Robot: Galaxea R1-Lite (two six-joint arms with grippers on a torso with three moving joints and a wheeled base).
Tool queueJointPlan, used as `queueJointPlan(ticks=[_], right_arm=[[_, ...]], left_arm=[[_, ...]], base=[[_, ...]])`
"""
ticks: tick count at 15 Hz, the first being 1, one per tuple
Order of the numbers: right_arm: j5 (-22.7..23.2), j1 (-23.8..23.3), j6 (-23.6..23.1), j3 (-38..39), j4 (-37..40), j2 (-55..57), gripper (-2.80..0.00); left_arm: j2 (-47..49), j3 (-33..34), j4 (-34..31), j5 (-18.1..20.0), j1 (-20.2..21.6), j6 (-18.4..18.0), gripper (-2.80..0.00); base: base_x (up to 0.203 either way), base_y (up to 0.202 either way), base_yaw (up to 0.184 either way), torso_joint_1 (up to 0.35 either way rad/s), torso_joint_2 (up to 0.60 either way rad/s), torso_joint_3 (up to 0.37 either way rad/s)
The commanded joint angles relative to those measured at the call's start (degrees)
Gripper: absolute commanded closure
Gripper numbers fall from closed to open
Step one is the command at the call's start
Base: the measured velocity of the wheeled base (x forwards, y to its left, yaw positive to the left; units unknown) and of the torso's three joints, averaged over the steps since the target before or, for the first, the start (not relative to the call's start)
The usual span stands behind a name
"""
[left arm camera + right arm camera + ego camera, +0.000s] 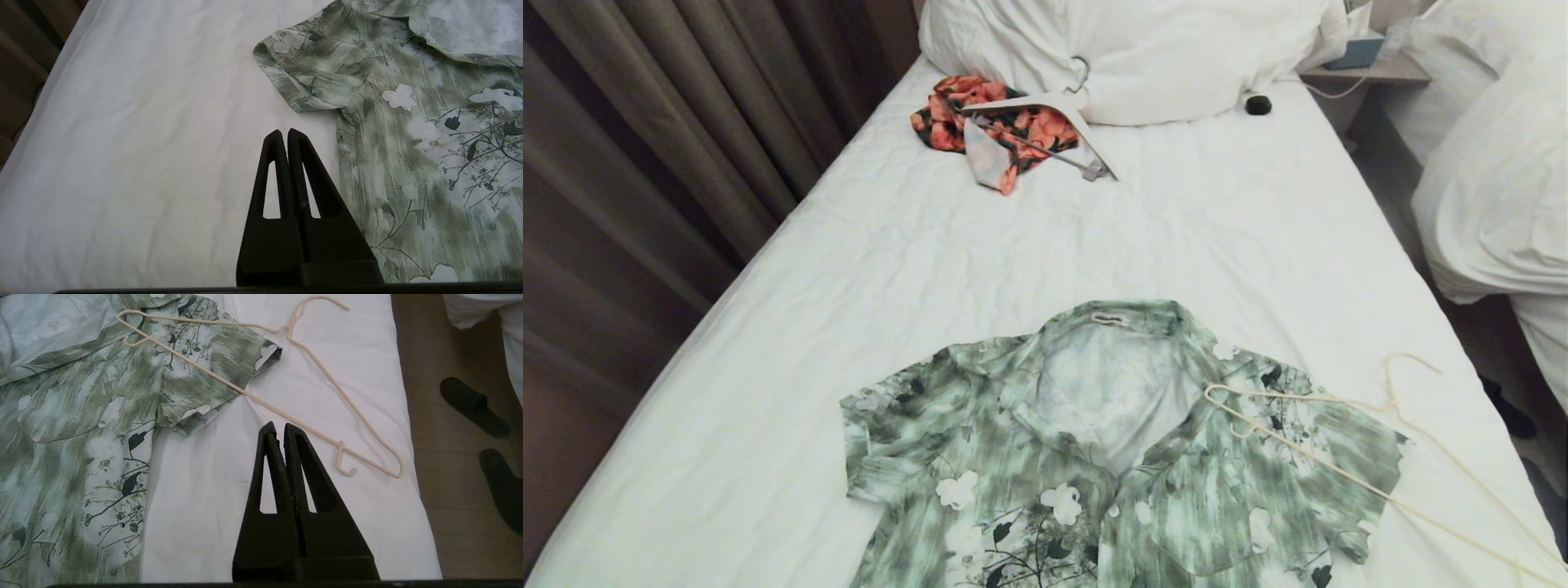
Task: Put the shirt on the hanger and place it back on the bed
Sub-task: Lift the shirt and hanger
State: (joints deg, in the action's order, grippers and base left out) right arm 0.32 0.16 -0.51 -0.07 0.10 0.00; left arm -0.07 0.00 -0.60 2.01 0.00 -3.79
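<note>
Nothing of the task had been done yet. The shirt [1111, 457] lay flat and face-up at the lower centre of the head view, collar open toward the pillows [1127, 49], spread on the white sheet of the bed [768, 343]. The hanger [1347, 441] lay at the lower right — one end resting across the shirt's sleeve and shoulder, the rest and the hook on bare sheet near the bed's edge. It was not inside the garment.

The left gripper [284, 131] hung above bare sheet just beside the shirt's other sleeve, its fingers pressed together and holding nothing. The right gripper [278, 424] was likewise closed and empty, poised above the sheet near the hanger's lower bar.

What remained, by my judgement, was everything — taking up the hanger, threading it into the neck and shoulders, then laying the hung shirt back down.
</note>
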Motion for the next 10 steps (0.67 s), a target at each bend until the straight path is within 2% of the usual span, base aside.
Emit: queueJointPlan(ticks=[1, 5, 7, 10], right_arm=[[0.04, 0.02, -0.02, -0.01, -0.01, 0.09, 0.0], [0.07, 0.02, -0.19, -0.53, 0.16, 0.06, 0.0], [0.58, 0.02, -0.18, -5.02, 1.3, 1.57, 0.0], [0.69, 0.41, 0.75, -11.64, 2.46, 11.29, 0.0]], left_arm=[[0.07, 0.0, -0.01, 0.01, 0.0, 0.01, 0.0], [0.07, 0.0, -0.01, 0.01, 0.0, 0.01, 0.0], [0.07, 0.08, -0.01, 0.01, 0.0, 0.01, 0.0], [0.07, 0.0, -0.01, 0.01, 0.0, 0.01, 0.0]], base=[[0.0, 0.0, 0.0, 0.0, 0.0, 0.0], [0.0, 0.0, 0.0, 0.0, 0.0, 0.0], [0.0, 0.0, 0.0, 0.0, 0.0, 0.0], [0.0, 0.0, 0.0, 0.0, 0.0, 0.0]])
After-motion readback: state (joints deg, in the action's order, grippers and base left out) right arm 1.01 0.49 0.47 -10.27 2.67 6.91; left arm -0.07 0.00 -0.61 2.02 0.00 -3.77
